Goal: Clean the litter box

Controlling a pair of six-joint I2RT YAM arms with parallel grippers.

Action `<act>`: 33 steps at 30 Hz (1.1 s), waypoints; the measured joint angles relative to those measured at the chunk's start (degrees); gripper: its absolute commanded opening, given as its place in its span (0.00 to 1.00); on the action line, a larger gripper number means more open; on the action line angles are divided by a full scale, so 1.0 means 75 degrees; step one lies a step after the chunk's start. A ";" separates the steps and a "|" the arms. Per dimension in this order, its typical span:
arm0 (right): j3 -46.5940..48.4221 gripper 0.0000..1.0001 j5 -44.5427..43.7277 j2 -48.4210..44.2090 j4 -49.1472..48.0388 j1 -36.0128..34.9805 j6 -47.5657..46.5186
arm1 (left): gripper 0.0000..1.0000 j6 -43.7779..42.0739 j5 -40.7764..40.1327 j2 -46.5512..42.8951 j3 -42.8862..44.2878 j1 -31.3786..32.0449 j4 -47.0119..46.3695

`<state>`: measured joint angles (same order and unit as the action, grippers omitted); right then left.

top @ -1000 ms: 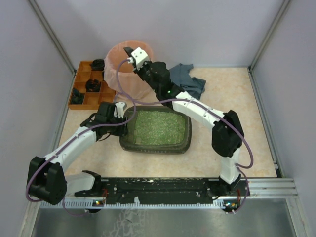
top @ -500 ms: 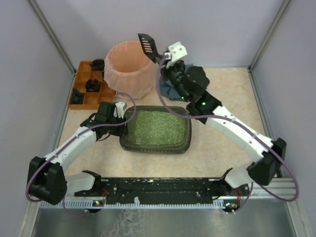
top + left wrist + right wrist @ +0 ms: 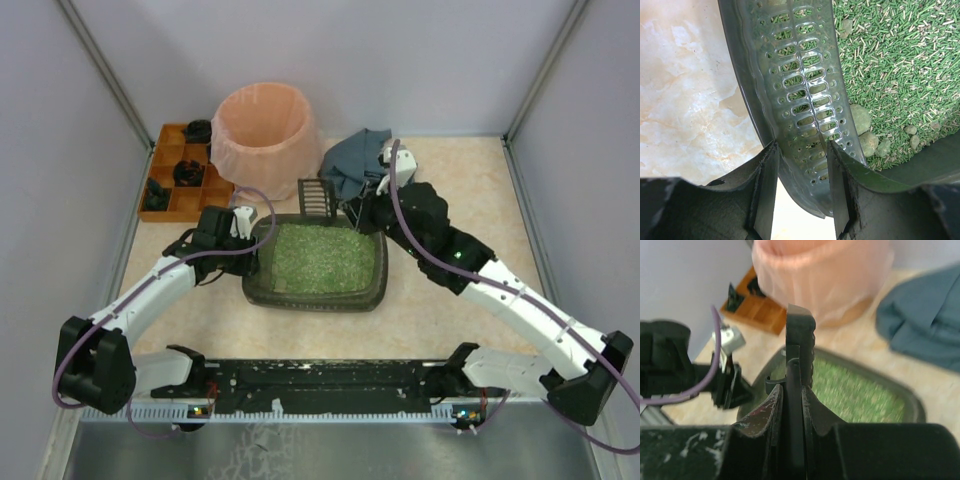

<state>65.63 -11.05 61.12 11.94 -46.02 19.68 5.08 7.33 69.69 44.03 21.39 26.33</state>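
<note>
The top view looks down from the near side. The wrist views sit close, left facing down, right slanting forward; all share the litter box (image 3: 312,302).

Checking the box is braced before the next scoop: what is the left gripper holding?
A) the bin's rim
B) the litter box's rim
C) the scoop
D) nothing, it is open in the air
B: in the left wrist view the left gripper is closed on both sides of the slotted rim of the litter box.
</note>
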 measured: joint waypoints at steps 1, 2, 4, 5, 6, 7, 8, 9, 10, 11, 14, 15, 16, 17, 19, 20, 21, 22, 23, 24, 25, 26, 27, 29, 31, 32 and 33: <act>-0.0108 0.00 0.0122 0.0003 0.0236 -0.0003 0.0321 | 0.48 0.0000 0.0003 0.0000 0.0000 0.0000 0.0000; -0.0204 0.00 0.0216 0.0017 0.0443 -0.0003 0.0586 | 0.48 0.0000 0.0003 0.0000 0.0000 0.0000 0.0000; -0.0356 0.00 0.0309 0.0099 0.0857 0.0000 0.1096 | 0.48 0.0000 0.0006 0.0003 0.0000 0.0000 0.0003; -0.0370 0.00 0.0321 0.0175 0.1032 0.0000 0.1300 | 0.48 0.0000 0.0006 0.0003 0.0003 0.0000 0.0003; -0.0373 0.00 0.0321 0.0306 0.1204 0.0000 0.1515 | 0.48 0.0000 0.0006 0.0003 0.0003 0.0000 0.0003; -0.0358 0.00 0.0321 0.0475 0.1335 0.0000 0.1696 | 0.48 0.0000 0.0009 0.0003 0.0003 0.0000 0.0003; -0.0318 0.00 0.0321 0.0650 0.1469 0.0000 0.1816 | 0.48 0.0000 0.0009 0.0003 0.0003 0.0000 0.0003; -0.0189 0.00 0.0321 0.0944 0.1728 0.0000 0.1941 | 0.48 -0.0003 0.0009 0.0003 0.0003 0.0000 0.0003; -0.0032 0.00 0.0321 0.1236 0.1941 0.0000 0.2017 | 0.48 -0.0003 0.0012 0.0006 0.0003 0.0000 0.0006; 0.0184 0.00 0.0321 0.1580 0.2197 0.0000 0.2081 | 0.47 -0.0003 0.0012 0.0006 0.0003 0.0000 0.0006; 0.0906 0.00 0.0350 0.2576 0.2771 -0.0003 0.2192 | 0.48 -0.0003 0.0012 0.0006 0.0006 0.0000 0.0006; 0.1113 0.00 0.0353 0.2844 0.2917 0.0000 0.2206 | 0.47 -0.0003 0.0012 0.0009 0.0006 0.0000 0.0009; 0.1323 0.00 0.0367 0.3118 0.3075 0.0000 0.2212 | 0.47 -0.0003 0.0012 0.0009 0.0006 0.0000 0.0009; 0.1492 0.00 0.0379 0.3343 0.3191 0.0000 0.2215 | 0.48 -0.0003 0.0012 0.0009 0.0006 0.0000 0.0009; 0.1754 0.00 0.0443 0.3719 0.3375 0.0000 0.2215 | 0.47 -0.0003 0.0012 0.0009 0.0009 0.0000 0.0009; 0.1880 0.00 0.0493 0.3891 0.3465 0.0000 0.2215 | 0.47 -0.0003 0.0012 0.0009 0.0009 0.0000 0.0009; 0.2011 0.00 0.0565 0.4054 0.3547 0.0000 0.2215 | 0.47 -0.0003 0.0012 0.0009 0.0009 0.0000 0.0009; 0.2116 0.00 0.0635 0.4176 0.3593 -0.0003 0.2212 | 0.47 -0.0003 0.0012 0.0009 0.0009 0.0000 0.0009; 0.2229 0.00 0.0705 0.4316 0.3637 0.0000 0.2212 | 0.48 -0.0003 0.0012 0.0009 0.0009 0.0000 0.0012; 0.2337 0.00 0.0778 0.4450 0.3672 0.0000 0.2206 | 0.47 -0.0003 0.0012 0.0006 0.0009 0.0000 0.0012; 0.2419 0.00 0.0839 0.4564 0.3678 0.0000 0.2203 | 0.47 -0.0003 0.0012 0.0009 0.0009 0.0000 0.0012; 0.2468 0.00 0.0933 0.4698 0.3666 0.0000 0.2206 | 0.47 -0.0003 0.0012 0.0009 0.0009 0.0000 0.0012; 0.2474 0.00 0.1035 0.4797 0.3634 0.0000 0.2212 | 0.47 -0.0003 0.0012 0.0009 0.0009 0.0000 0.0012; 0.2474 0.00 0.1250 0.4951 0.3582 0.0000 0.2215 | 0.48 -0.0003 0.0012 0.0009 0.0009 0.0000 0.0015; 0.2474 0.00 0.1431 0.5065 0.3529 0.0000 0.2215 | 0.47 -0.0003 0.0012 0.0009 0.0009 0.0000 0.0012; 0.2471 0.00 0.1504 0.5097 0.3497 0.0003 0.2224 | 0.48 -0.0003 0.0012 0.0009 0.0009 0.0000 0.0015; 0.2465 0.00 0.1580 0.5126 0.3462 0.0009 0.2247 | 0.48 -0.0003 0.0012 0.0009 0.0012 0.0000 0.0012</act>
<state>84.12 0.80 99.57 37.91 -45.95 36.53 5.06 7.42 69.76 44.12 21.39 26.41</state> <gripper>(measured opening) 0.163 0.480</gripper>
